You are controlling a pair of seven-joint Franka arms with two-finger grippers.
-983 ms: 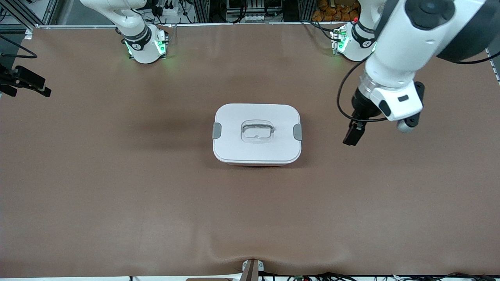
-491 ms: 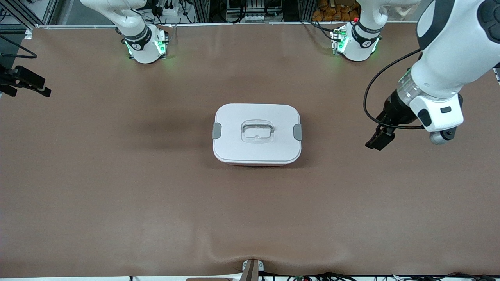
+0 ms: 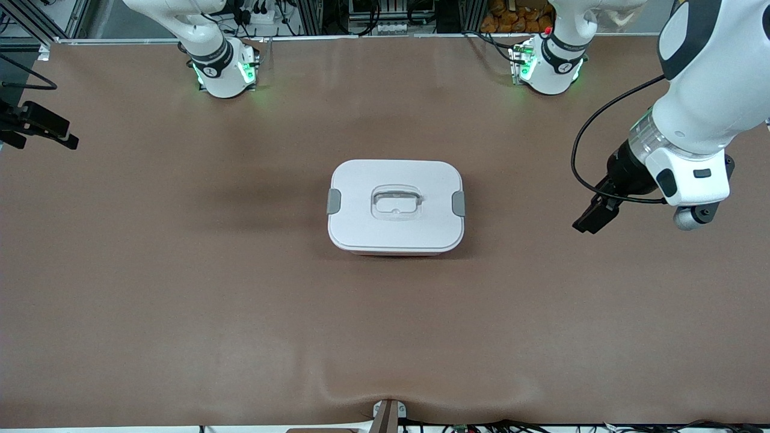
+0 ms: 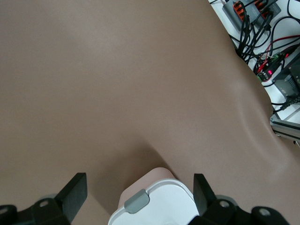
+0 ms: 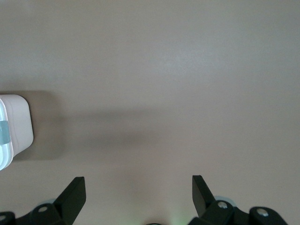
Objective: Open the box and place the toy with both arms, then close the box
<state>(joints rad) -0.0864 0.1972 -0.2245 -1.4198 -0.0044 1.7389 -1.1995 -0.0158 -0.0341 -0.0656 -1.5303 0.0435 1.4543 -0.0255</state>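
Note:
The box [image 3: 396,207] sits in the middle of the table with its white lid on and a grey clip [image 3: 458,204] at each short end. Its clear recessed handle [image 3: 396,201] is in the lid's middle. My left gripper [image 3: 592,218] hangs open over bare table toward the left arm's end, apart from the box. In the left wrist view, one corner of the box [image 4: 154,206] and one clip [image 4: 137,200] show between the open fingers [image 4: 75,194]. My right gripper [image 5: 138,187] is open over bare table, with the box [image 5: 14,126] off to one side. The toy is out of view.
Brown matting covers the table [image 3: 180,300]. Both arm bases [image 3: 222,69] [image 3: 547,66] stand along the table's edge farthest from the front camera. My black right gripper juts in at the right arm's end. Cables and electronics [image 4: 276,70] lie off the table's edge.
My left arm has swung away from the box toward its own end of the table, gripper still open. The box has not moved.

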